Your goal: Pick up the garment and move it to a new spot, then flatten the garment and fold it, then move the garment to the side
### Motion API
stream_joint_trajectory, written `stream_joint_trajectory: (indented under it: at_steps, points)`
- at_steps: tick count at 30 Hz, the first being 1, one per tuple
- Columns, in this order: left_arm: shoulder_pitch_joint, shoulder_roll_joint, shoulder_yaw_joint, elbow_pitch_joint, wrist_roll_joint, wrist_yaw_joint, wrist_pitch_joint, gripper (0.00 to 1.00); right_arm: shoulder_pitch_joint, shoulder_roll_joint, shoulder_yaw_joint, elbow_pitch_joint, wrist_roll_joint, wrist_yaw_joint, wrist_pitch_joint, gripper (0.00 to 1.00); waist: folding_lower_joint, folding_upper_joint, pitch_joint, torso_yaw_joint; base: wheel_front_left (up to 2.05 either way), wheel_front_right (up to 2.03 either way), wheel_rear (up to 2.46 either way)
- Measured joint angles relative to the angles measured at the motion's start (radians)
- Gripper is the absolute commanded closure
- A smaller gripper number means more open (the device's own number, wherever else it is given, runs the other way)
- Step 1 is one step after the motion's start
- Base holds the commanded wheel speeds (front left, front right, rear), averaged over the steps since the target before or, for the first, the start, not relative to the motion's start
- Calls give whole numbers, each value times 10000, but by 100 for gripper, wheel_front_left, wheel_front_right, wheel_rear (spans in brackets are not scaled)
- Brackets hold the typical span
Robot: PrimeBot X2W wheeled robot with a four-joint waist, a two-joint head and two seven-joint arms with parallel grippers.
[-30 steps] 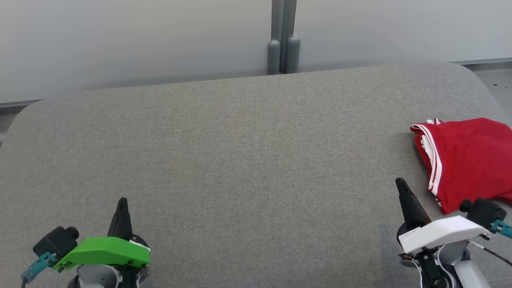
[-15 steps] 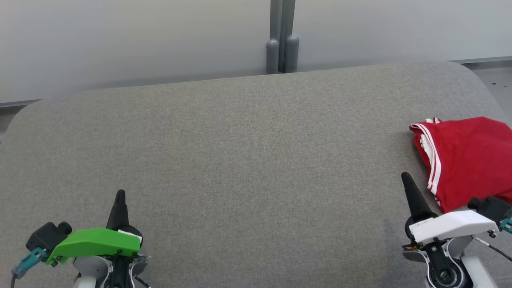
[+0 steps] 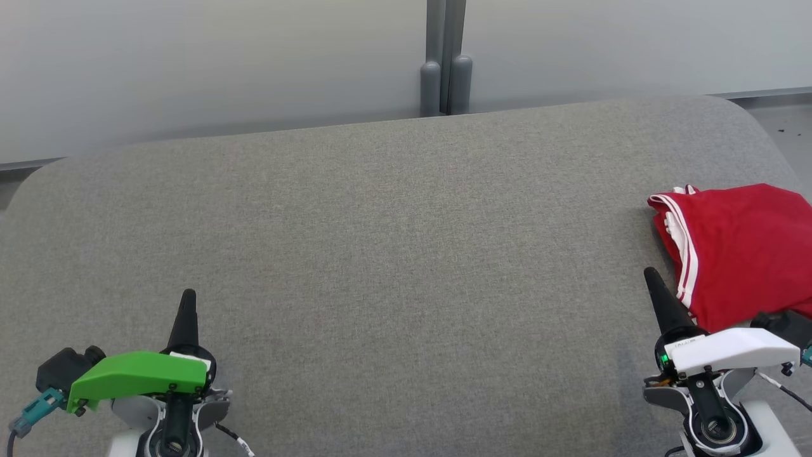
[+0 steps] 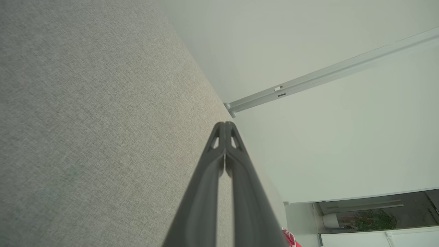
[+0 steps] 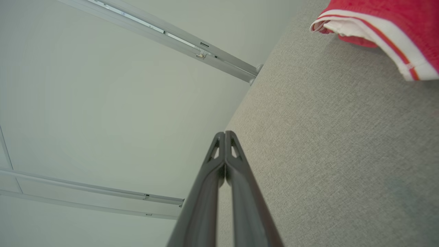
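Note:
The garment (image 3: 742, 247) is red with white stripes and lies folded at the right edge of the grey fabric table (image 3: 393, 254); its striped edge (image 5: 377, 24) also shows at the top right of the right wrist view. My right gripper (image 3: 649, 274) is shut and empty, just left of the garment's near corner, apart from it. My left gripper (image 3: 188, 295) is shut and empty at the lower left, far from the garment. In both wrist views the fingertips (image 4: 224, 125) (image 5: 224, 133) are pressed together.
A pale wall with a grey post (image 3: 445, 60) stands behind the table's far edge. The table's corners are rounded, and floor (image 3: 783, 124) shows at the far right. A sliver of red (image 4: 289, 240) shows at the bottom of the left wrist view.
The head camera has shifted slightly. Both arms have moved slightly up the view, the right one moving right along the garment's near corner. The garment has stayed put.

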State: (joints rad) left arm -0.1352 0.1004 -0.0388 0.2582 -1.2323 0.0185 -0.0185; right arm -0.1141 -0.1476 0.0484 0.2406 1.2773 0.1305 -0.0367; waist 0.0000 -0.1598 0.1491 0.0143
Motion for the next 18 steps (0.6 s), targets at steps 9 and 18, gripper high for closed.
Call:
stream_joint_trajectory:
  at_steps: [9, 18]
  points:
    - [-182, -104, 167, 73, -660, -117, 176, 100, -148, -169, 75, 128, 911, 0, -36, 100, 0, 0, 12, -20, 0, 0, 0]
    - [-335, -178, 374, 136, -1333, -274, 385, 100, -325, -326, 182, 244, 1927, -2, -90, 100, 0, 0, 26, -44, 0, 0, 0]
